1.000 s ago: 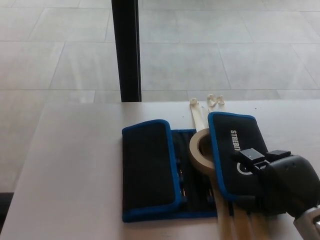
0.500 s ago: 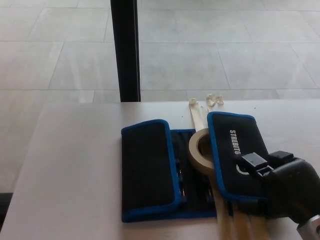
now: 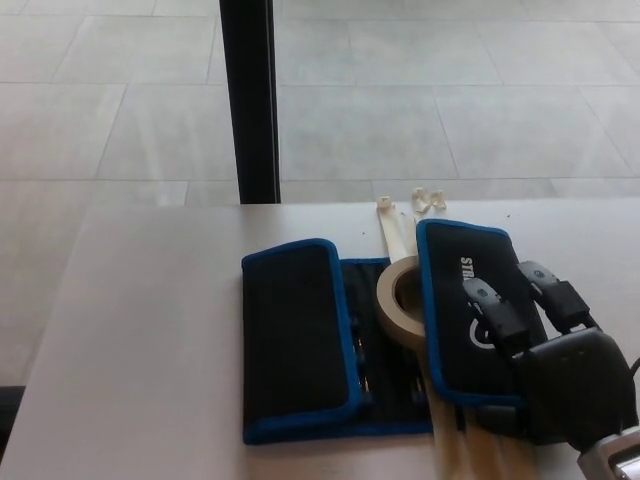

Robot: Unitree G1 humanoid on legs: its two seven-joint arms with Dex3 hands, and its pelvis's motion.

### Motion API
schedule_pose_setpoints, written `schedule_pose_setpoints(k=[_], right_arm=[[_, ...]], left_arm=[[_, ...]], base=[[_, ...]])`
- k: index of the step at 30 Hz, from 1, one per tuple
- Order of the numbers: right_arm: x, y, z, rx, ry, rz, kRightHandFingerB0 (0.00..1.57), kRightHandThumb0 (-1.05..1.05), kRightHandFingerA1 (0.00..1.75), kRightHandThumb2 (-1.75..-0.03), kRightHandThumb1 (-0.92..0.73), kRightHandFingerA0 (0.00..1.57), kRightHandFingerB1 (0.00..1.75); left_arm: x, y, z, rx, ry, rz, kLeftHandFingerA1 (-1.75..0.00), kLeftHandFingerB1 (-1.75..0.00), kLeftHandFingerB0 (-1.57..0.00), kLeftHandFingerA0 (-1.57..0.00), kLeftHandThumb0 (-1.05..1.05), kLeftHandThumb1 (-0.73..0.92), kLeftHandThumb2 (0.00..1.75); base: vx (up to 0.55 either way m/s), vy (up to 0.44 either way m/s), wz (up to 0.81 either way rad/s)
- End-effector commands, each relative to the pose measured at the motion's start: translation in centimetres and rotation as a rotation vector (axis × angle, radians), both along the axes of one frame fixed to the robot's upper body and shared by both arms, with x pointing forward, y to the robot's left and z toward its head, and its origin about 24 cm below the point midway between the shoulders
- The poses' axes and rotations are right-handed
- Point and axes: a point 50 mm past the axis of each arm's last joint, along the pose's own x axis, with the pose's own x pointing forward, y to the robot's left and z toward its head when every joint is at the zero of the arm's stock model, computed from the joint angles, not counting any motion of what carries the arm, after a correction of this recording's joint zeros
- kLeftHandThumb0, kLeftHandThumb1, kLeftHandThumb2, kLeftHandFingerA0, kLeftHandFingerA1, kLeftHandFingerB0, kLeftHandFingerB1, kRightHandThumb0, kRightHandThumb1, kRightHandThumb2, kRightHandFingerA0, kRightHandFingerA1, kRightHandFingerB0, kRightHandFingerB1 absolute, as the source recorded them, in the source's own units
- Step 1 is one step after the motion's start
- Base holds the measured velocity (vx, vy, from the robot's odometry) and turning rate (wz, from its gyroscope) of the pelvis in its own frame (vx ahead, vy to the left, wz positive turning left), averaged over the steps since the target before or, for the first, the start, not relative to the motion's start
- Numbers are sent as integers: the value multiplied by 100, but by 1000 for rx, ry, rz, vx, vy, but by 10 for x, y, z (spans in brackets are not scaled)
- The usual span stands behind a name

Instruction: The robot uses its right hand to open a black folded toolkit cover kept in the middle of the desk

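While its black casing fills the near right corner of the pale grey desk, the robot's right hand reaches in from the right with two thick fingers stretched forward and side by side, a gap between them, the left one over the right flap of the black fabric toolkit cover with blue piping, the right one beyond the flap's right edge. Those fingers are spread, with only the left one over the flap, rather than pinching it. That cover sits in the middle of the desk toward the near edge, its left flap folded flat and its right flap raised, leaning over a roll of beige masking tape that stands between the two flaps. White lettering on the right flap is partly covered by the left finger and cannot be read in full. Dark tools in the cover's middle section are too shadowed to identify. Cream-coloured strips run from under the tape toward the far edge and show again at the near edge, cut off by the frame. Beyond the desk, a black vertical post rises against the grey tiled floor.
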Motion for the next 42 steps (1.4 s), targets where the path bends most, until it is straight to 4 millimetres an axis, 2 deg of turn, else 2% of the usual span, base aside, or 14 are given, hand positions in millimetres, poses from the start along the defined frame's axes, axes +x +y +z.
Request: schedule_pose_setpoints(k=[1,2,4,12,13,21,22,24,25,26,29,31,32,42], right_arm=[[9,-11,1,-63,-9,-128,7,-59,0,-73,-53,0,23],[12,-12,1,-47,5,-137,7,-50,0,-70,-52,0,26],[13,-12,-1,-40,19,-152,6,-55,0,-74,-53,0,27],[6,-13,-20,-94,78,-179,7,-52,13,-77,-49,0,36],[5,-12,-20,-85,80,-162,13,-47,19,-58,-60,0,30],[-1,-7,-24,-37,110,-101,17,-48,35,-58,-58,0,29],[-1,-7,-24,-46,105,-96,13,-54,30,-72,-52,3,35],[-4,-4,-25,-73,109,-73,15,-54,35,-59,-59,5,29],[-4,-3,-25,-76,120,-69,12,-54,37,-60,-62,5,28],[-4,-3,-25,-77,142,-66,0,-35,53,-102,-50,2,50],[-4,-2,-25,-79,166,-64,11,-54,44,-61,-62,20,26],[-2,-4,-22,-79,199,-73,11,-47,88,-60,-63,70,29],[-1,-8,-19,-28,180,-78,29,-28,154,-68,-70,93,33],[2,-17,-13,-35,154,-65,94,-36,165,-63,-61,86,66]], left_arm=[[-1,7,7,33,0,0,-56,-39,-29,-29,-94,92,76],[2,8,9,39,-4,-4,-63,-47,-18,-31,-89,76,122],[2,8,9,20,-15,14,-56,-38,-26,-27,-94,92,75],[4,8,10,14,-28,7,-55,-38,-29,-29,-94,92,75],[5,9,11,21,-25,0,-63,-48,-19,-30,-88,77,121],[9,8,12,32,-31,-3,-62,-48,-20,-30,-88,78,121],[9,8,11,16,-39,7,-56,-38,-26,-31,-93,92,75],[10,8,12,24,-31,-4,-63,-48,-18,-31,-88,77,121],[10,8,12,24,-30,-8,-54,-38,-29,-26,-90,92,76],[11,8,13,29,-25,-14,-54,-38,-29,-28,-90,92,77],[11,8,12,23,-35,-4,-62,-48,-18,-31,-86,78,121],[10,8,12,31,-29,-11,-55,-39,-25,-29,-93,91,77],[10,7,12,25,-27,-8,-62,-47,-18,-30,-88,77,122],[12,9,13,15,-45,6,-57,-42,-25,-30,-99,83,87]], base=[[0,0,0],[0,0,0],[0,0,0],[0,0,0],[0,0,0],[0,0,0],[0,0,0],[0,0,0],[0,0,0],[0,0,0],[0,0,0],[0,0,0],[0,0,0],[0,0,0]])
